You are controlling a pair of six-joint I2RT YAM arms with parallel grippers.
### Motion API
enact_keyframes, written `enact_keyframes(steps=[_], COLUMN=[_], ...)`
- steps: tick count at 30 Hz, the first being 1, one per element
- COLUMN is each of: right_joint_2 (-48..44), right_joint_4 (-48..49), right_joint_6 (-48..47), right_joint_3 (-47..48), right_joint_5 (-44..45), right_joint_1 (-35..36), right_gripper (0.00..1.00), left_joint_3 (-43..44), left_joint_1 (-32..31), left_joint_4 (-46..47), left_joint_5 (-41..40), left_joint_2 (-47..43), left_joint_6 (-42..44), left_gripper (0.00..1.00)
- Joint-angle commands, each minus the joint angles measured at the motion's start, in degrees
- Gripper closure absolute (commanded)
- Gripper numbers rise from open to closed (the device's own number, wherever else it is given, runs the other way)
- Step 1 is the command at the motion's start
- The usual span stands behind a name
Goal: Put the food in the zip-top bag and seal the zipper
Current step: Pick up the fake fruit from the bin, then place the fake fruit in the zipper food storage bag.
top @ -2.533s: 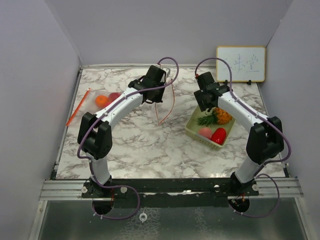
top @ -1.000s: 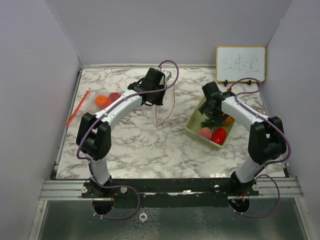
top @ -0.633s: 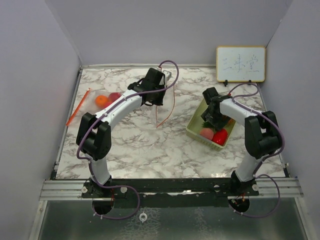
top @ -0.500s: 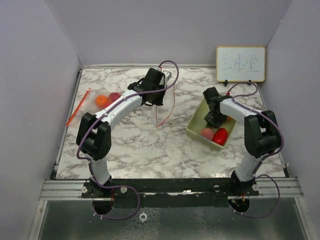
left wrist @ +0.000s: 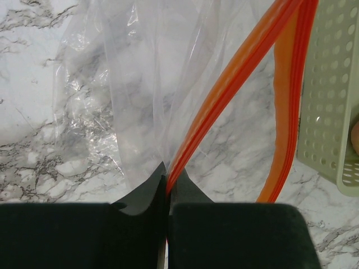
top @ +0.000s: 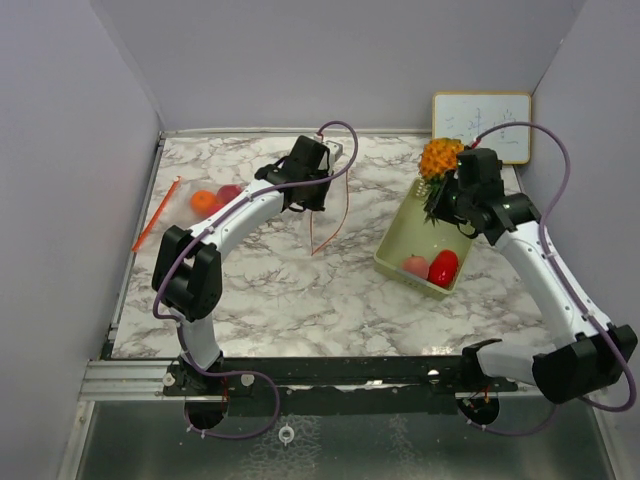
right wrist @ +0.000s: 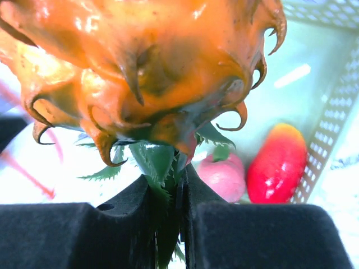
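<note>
Right jaws pinch the pineapple (right wrist: 140, 67) by its green leaves, holding the fruit above the far end of the mesh basket (top: 405, 232). Peach (top: 413, 266) and red mango (top: 443, 268) lie in the basket. Left jaws pressed together on the zip-top bag (left wrist: 129, 84) beside its orange zipper (left wrist: 235, 84), over the desk (top: 300, 290).
</note>
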Motion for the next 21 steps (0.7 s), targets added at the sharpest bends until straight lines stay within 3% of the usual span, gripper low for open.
enact_keyframes(steps=[1, 4, 7, 12, 21], right_joint_2=[-2.7, -2.6, -2.8, -3.4, -0.3], right_joint_4=[2.4, 8.9, 16.3, 28.4, 39.4], right_joint_6=[-12.2, -15.4, -12.8, -6.4, -3.0], right_joint_3=[3.3, 2.7, -0.5, -8.6, -10.6], right_joint_5=[-22.3, -42.4, -54.8, -64.1, -70.9], right_joint_1=[-0.2, -0.2, 0.0, 0.1, 0.4], right_gripper=[0.98, 0.98, 0.98, 0.98, 0.98], left_joint_3=[0.4, 1.0, 1.4, 0.3, -6.7], left_joint_1=[0.4, 0.5, 0.5, 0.5, 2.4], left_joint_4=[-0.2, 0.9, 2.5, 6.8, 19.9], left_joint_5=[-0.3, 1.7, 3.8, 7.4, 14.3], left_joint_2=[-2.5, -2.3, -2.2, -2.4, -4.1], left_joint_6=[-0.3, -2.2, -4.5, -9.5, -22.4], left_gripper=[1.00, 1.00, 1.00, 1.00, 1.00])
